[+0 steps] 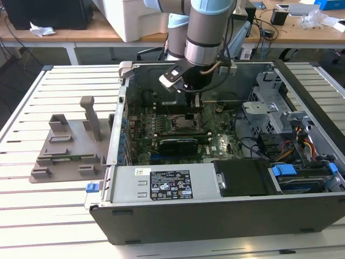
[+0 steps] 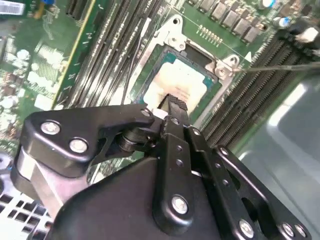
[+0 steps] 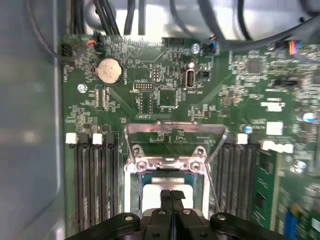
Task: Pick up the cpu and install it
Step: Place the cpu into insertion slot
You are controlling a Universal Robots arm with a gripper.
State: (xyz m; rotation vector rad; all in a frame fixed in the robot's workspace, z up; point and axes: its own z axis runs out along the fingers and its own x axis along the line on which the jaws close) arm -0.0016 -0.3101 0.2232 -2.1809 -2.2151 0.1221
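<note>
The cpu [image 2: 181, 80], a flat silvery-grey square, lies in the black-framed socket [image 2: 212, 85] of the green motherboard [image 3: 225, 95]; in the first wrist view the cpu [image 3: 169, 183] sits just beyond the fingertips. My gripper [image 2: 172, 106] hangs right over the cpu's near edge with its two black fingers [image 3: 171, 197] pressed together. Whether the tips touch the chip I cannot tell. The socket's metal retention frame [image 3: 175, 134] stands lifted. In the exterior view my gripper [image 1: 195, 103] reaches down into the open computer case [image 1: 215, 210] above the socket [image 1: 186, 123].
Memory slots [image 3: 95, 175] flank the socket on both sides. A thin lever wire [image 2: 280, 66] crosses beside it. A long black expansion card [image 1: 180, 143] lies nearer the case front. The grey plastic holder [image 1: 70, 145] stands on the slatted table at the exterior view's left.
</note>
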